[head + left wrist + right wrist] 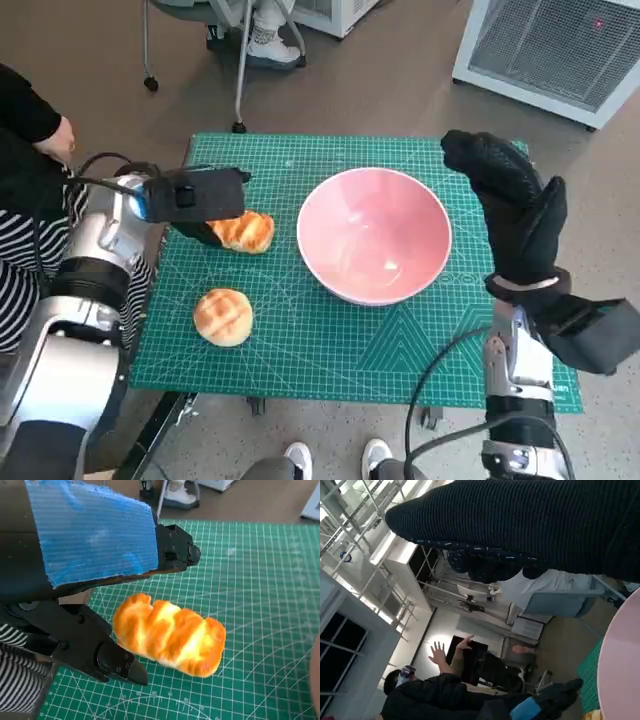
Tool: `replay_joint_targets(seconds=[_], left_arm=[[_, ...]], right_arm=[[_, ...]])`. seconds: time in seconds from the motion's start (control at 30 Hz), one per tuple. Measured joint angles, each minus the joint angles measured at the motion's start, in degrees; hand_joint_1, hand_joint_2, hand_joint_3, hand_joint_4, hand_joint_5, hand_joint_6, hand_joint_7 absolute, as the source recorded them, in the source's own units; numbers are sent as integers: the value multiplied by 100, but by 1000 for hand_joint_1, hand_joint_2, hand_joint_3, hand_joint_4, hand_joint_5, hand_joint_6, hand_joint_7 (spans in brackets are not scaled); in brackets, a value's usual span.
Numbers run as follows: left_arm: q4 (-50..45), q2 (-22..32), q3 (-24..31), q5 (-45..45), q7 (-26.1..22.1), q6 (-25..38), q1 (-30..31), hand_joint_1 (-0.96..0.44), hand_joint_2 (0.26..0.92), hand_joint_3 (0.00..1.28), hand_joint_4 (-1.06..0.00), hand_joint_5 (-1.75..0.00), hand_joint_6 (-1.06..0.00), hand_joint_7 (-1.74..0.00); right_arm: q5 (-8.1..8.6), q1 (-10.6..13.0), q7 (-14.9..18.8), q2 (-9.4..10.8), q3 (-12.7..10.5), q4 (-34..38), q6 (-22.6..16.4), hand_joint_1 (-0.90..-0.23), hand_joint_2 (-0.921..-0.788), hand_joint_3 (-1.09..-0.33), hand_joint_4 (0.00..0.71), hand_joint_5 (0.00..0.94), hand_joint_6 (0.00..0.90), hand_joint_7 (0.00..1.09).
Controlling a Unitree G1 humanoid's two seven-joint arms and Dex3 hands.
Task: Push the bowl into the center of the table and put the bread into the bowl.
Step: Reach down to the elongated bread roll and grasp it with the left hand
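Observation:
The pink bowl (375, 235) stands a little right of the green mat's middle; its rim (620, 660) shows in the right wrist view. A long twisted bread (243, 232) lies on the mat to its left. My left hand (195, 200) reaches over that bread (170, 635): one finger (175, 550) is above it with mat showing between, and the thumb (100, 650) lies by its end. It holds nothing. My gloved right hand (510, 200) stands upright with bent fingers just off the bowl's right rim, empty.
A round bun (223, 317) lies near the mat's front left. The green mat (330, 370) covers the table. A person in a black sleeve and striped clothing (20, 250) sits at the left. Chair legs and a shoe (265, 40) are behind; a white unit (560, 50) stands back right.

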Motion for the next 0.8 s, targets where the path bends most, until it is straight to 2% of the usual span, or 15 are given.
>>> replay_joint_targets(seconds=[0.3,0.8], left_arm=[[185,-215,-80,24,404,21,30,-67,735,3,-116,-5,-231,-10],[440,-538,-507,506,1192,223,348,22,786,23,-174,-16,-296,-22]], right_arm=[[0,11,0,4,1,1,-24,-795,-921,-794,139,0,91,442],[0,88,1,-2,2,-46,-24,-789,-921,-807,139,0,89,448]])
